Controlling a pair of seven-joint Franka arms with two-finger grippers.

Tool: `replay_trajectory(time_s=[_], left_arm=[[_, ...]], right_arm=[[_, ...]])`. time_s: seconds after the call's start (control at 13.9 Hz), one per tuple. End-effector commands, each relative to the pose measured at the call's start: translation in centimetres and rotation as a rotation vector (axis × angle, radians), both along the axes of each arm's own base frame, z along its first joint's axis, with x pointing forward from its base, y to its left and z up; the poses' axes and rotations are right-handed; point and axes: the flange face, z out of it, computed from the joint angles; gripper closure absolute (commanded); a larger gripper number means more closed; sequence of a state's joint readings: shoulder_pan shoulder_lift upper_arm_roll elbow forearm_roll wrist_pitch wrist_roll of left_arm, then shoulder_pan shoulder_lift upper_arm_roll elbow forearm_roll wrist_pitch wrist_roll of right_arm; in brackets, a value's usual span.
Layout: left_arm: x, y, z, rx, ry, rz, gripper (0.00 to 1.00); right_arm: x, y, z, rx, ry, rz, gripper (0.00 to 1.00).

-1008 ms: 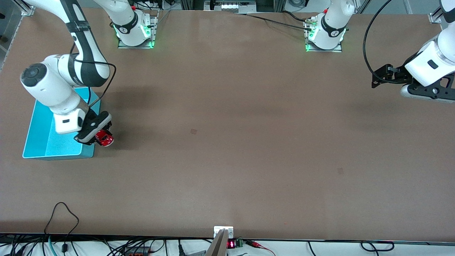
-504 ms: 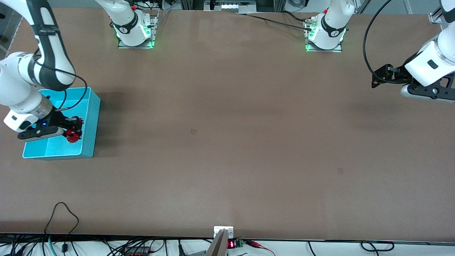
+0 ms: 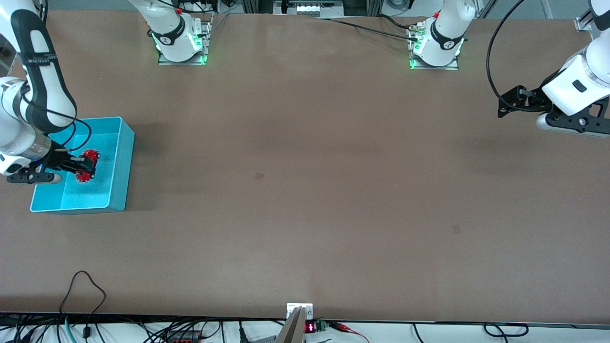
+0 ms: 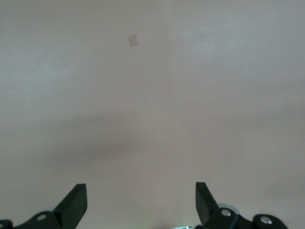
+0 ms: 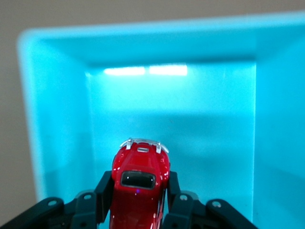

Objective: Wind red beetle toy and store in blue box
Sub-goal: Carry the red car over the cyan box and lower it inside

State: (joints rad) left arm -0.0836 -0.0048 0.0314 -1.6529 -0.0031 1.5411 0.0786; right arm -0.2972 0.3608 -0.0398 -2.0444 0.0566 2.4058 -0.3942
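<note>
Storage is the step in hand, as far as I can judge. At the right arm's end of the table the blue box [image 3: 121,164] stands, and the right gripper [image 3: 85,165] hangs over its open inside. Its jaws are closed on the red beetle toy [image 3: 87,165], one finger on each flank of the small car. In the right wrist view the red beetle toy [image 5: 139,183] sits between the jaws with its silvery bumper pointing away from the wrist, and the floor and walls of the blue box [image 5: 57,124] lie around and under it.

The toy is not yet resting on the floor of the box, I think. If the jaws open from too high, the car may bounce or land on its side. If its spring is wound, the wheels may spin at the moment of release and drive it against a wall.

Going across to the left arm's end, the left gripper [image 3: 512,102] waits in the air over bare table [image 4: 152,95]. Its jaws stand wide apart with nothing between them.
</note>
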Motion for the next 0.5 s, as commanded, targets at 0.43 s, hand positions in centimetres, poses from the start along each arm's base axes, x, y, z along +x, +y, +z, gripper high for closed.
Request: replay_trajectory(time_s=[0.43], left_arm=[[0.1,-0.2,0.6,-0.014,0.007,0.009,0.00]], right_arm=[[-0.4,-2.1,-8.1,0.000,0.031,0.009,0.75]])
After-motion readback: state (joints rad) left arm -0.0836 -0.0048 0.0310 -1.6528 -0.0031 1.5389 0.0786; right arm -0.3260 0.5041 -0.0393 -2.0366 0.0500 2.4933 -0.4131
